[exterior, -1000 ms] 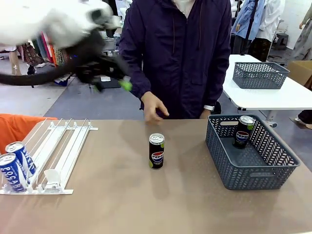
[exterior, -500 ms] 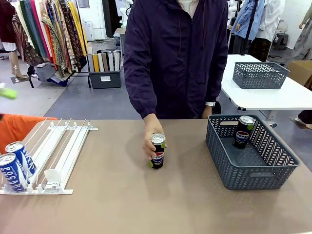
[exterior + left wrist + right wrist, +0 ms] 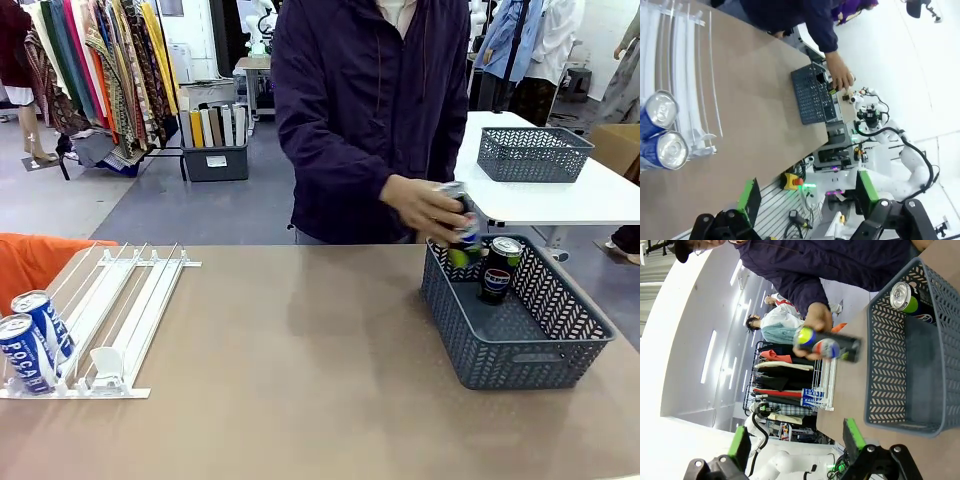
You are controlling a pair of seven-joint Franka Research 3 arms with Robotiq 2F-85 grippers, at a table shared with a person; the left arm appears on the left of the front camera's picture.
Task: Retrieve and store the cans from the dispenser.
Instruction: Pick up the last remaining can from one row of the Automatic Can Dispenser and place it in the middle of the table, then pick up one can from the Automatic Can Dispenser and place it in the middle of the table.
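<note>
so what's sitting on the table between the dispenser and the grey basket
Nothing: the front view shows bare tabletop between the dispenser and the basket. The person's hand holds a can above the basket's left rim.

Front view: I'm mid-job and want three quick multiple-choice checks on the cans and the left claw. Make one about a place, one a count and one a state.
1. Where is the black can in the person's hand?
A. in the air at the far-left corner of the basket
B. on the far white table
C. standing mid-table

2. How many blue cans sit at the near end of the dispenser?
A. one
B. two
C. four

3. What state is the left claw in?
A. open, holding nothing
B. shut on a can
C. shut on a rail

Answers:
1 A: the hand holds it up beside the basket's rim.
2 B: two stand one behind the other in the leftmost lane.
3 A: its green pads stand wide apart in the left wrist view, with nothing between them.
</note>
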